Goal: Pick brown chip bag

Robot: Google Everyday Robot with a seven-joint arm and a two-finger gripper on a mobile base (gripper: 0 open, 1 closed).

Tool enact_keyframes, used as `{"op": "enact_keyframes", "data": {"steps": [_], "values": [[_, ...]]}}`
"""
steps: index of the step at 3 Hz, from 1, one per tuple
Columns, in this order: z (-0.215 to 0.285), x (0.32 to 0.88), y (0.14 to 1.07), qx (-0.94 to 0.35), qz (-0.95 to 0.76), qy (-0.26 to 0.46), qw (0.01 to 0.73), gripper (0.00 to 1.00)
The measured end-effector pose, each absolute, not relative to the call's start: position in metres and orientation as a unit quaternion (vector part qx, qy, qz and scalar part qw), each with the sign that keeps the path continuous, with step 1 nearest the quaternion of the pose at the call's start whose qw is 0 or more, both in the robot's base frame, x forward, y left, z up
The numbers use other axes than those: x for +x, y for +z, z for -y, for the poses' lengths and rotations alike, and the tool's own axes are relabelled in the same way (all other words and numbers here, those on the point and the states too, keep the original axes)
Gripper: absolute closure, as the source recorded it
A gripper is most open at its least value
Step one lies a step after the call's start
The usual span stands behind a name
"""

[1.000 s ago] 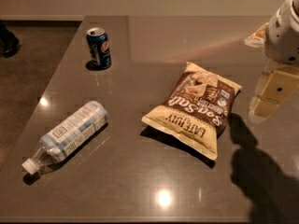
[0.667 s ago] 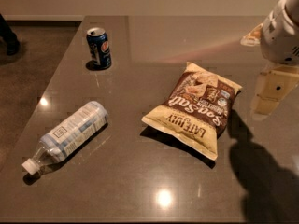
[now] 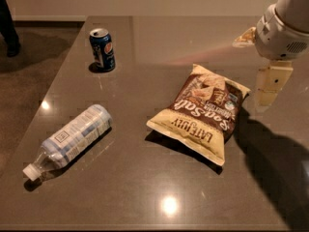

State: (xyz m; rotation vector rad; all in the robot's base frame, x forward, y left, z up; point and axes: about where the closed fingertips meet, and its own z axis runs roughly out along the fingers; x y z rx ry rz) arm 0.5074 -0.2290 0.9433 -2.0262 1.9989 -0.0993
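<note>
Gripper (image 3: 268, 88) hangs at frame's right edge, just beside crinkly brown-and-tan chip bag (image 3: 205, 112) lying mid-frame on dark glossy tabletop (image 3: 145, 192); released.

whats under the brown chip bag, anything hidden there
The brown chip bag lies flat on the dark table; only its shadow shows along its near edge. The surface it covers is hidden. The gripper hangs right of it in the view, apart from it.

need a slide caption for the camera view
Gripper hovers beside the brown chip bag on a dark table, with a plastic bottle and soda can nearby.
</note>
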Motion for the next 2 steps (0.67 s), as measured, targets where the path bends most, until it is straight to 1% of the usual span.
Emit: {"op": "enact_keyframes", "data": {"steps": [1, 2], "values": [[0.227, 0.528, 0.93, -0.738, -0.658, -0.013, 0.148, 0.0], [0.219, 0.536, 0.913, -0.778, -0.612, 0.007, 0.142, 0.0]]}}
